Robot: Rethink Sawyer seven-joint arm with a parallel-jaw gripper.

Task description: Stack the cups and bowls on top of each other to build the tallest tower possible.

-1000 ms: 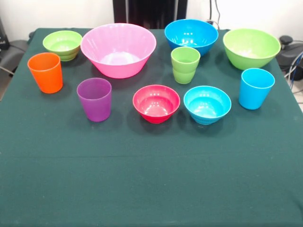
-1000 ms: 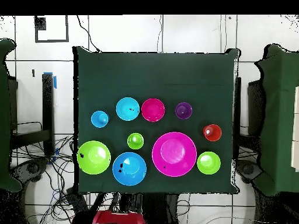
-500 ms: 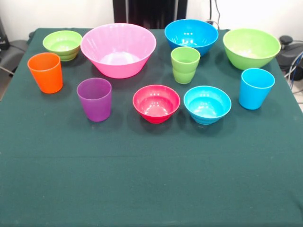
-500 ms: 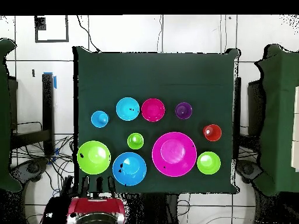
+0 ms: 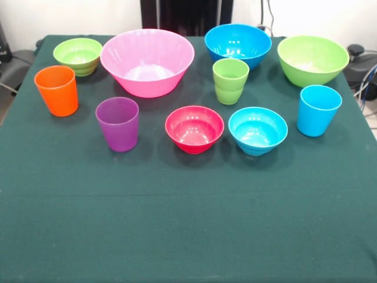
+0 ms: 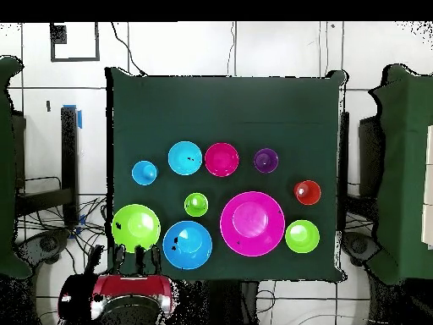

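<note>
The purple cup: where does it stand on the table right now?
In the front view the purple cup stands upright left of centre, apart from the others, between the orange cup and the red bowl.

Ten glossy plastic pieces standing apart on dark green tablecloth (image 5: 188, 236). Back row: small green bowl (image 5: 78, 55), very large pink bowl (image 5: 147, 61), medium blue bowl (image 5: 238, 44), medium green bowl (image 5: 313, 59). Light green tumbler (image 5: 230, 81) just ahead of blue bowl. Nearer: orange tumbler (image 5: 56, 90), purple tumbler (image 5: 118, 124), small red bowl (image 5: 194, 129), small light blue bowl (image 5: 258, 130), light blue tumbler (image 5: 318, 110).
</note>
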